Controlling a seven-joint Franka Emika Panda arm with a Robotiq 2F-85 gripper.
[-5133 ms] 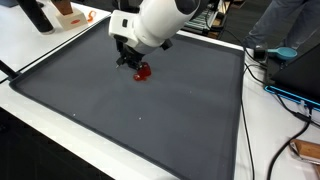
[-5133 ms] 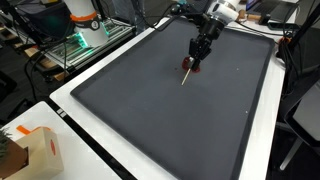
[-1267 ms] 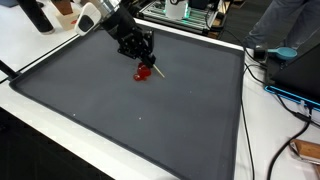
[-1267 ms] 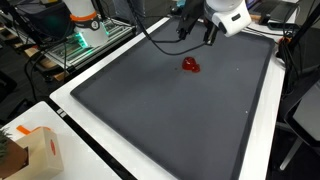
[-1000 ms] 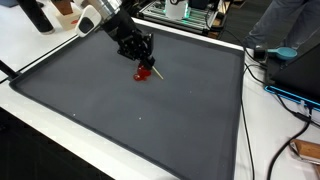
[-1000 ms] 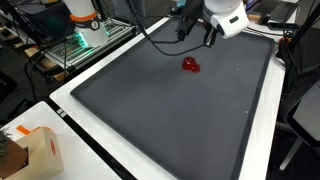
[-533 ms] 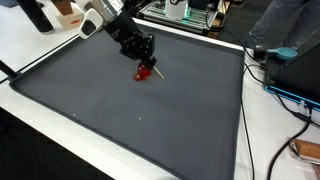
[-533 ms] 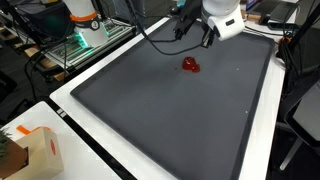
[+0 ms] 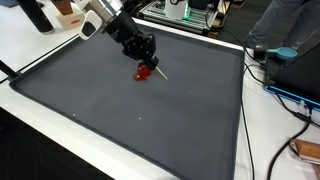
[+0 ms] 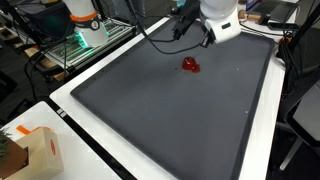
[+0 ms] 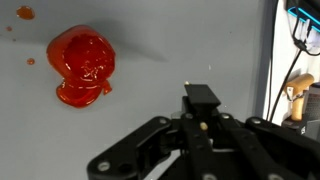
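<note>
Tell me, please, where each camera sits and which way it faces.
Exterior view: beyond the near edge of the mat, facing across it; the arm and gripper reach in from the top left.
Exterior view: off a mat corner, facing diagonally across; the white wrist shows at the top.
Wrist view: on the arm, facing down past the shut gripper.
Shared: the red lump appears in all three.

Bright, even overhead indoor light in both exterior views; low-res, slightly soft. White table edge (image 9: 35,45) near blown out at 10 o'clock. Dark mat (image 10: 150,110) matte, evenly lit. Wrist view sharper: red lump (image 11: 82,62) glossy with small highlights, faint shadow toward 3 o'clock; gripper (image 11: 203,100) at 6 o'clock dark, a bit blurred.
</note>
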